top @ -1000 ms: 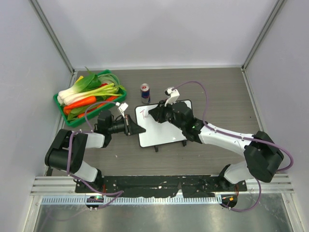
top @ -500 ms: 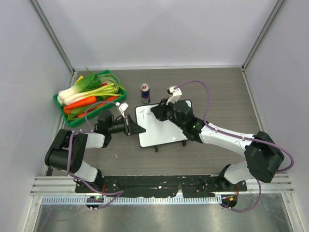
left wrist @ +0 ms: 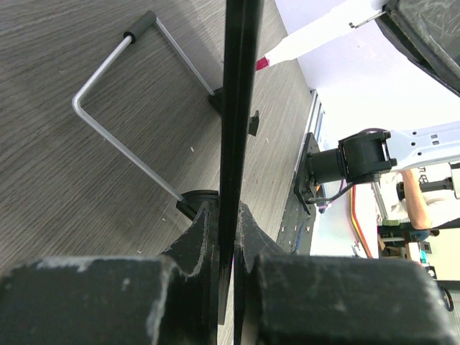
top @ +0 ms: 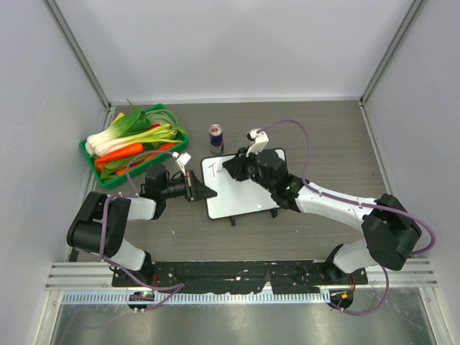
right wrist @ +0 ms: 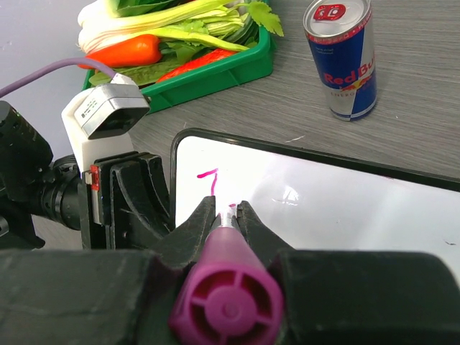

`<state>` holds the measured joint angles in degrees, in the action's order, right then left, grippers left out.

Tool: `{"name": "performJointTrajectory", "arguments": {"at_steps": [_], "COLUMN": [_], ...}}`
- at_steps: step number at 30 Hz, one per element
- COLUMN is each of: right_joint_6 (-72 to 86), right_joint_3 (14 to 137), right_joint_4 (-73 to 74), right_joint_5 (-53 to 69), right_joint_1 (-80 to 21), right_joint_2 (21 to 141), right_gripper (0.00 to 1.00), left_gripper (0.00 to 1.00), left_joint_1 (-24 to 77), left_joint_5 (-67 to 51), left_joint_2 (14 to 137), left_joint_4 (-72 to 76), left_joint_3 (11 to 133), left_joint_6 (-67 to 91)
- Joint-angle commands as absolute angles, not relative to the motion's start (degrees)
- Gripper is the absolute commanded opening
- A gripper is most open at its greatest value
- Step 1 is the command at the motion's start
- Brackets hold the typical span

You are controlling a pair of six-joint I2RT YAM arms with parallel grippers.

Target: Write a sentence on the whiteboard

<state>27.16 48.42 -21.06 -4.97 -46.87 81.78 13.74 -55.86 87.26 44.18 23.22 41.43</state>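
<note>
The whiteboard (top: 244, 192) lies at the centre of the overhead frame on the desk (top: 323, 136). Only one pink letter of the sentence (top: 212, 167) shows, at its upper left corner. The left fingers (top: 202, 192) grip the board's left edge, and the right fingers (top: 233, 167) sit closed over its upper left part. The risk, as I judge it, is the board sliding or tipping under writing pressure if that edge grip slips.

In the left wrist frame the board's dark edge runs up the middle, pinched narrow between the two fingers at the bottom. The marker (left wrist: 316, 32) slants in at upper right.

In the right wrist frame the fingers clamp the marker at lower centre, just below the letter. I cannot tell whether its tip touches. Letters drawn too wide could run off the board, or the arm could smear wet ink. A can (right wrist: 343, 57) stands just beyond the board's upper edge.
</note>
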Motion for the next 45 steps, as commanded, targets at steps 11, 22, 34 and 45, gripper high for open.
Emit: {"name": "performJointTrajectory", "arguments": {"at_steps": [11, 22, 34, 45], "right_joint_6": [26.28, 24.87, 25.22, 24.87], "right_joint_3": [48.07, 49.31, 50.18, 53.52], "right_joint_4": [-20.83, -18.46, -18.37, -18.11], "right_joint_5": [-6.24, -7.56, -10.89, -9.50], "right_joint_1": [-46.76, -46.76, -46.67, -46.49], "right_joint_2": [80.33, 79.72, 80.24, 82.00], "right_gripper": [0.01, 0.00, 0.01, 0.01], "left_gripper": [0.00, 0.00, 0.00, 0.00], "left_joint_1": [13.54, 13.62, 13.54, 13.54], "left_joint_5": [-52.47, -52.47, -52.47, -52.56], "left_joint_2": [88.59, 88.77, 88.77, 88.77], "left_joint_4": [41.40, 41.40, 41.40, 41.40], "left_joint_3": [23.64, 23.82, 23.82, 23.82], "left_joint_6": [39.38, 39.46, 39.46, 39.46]}}
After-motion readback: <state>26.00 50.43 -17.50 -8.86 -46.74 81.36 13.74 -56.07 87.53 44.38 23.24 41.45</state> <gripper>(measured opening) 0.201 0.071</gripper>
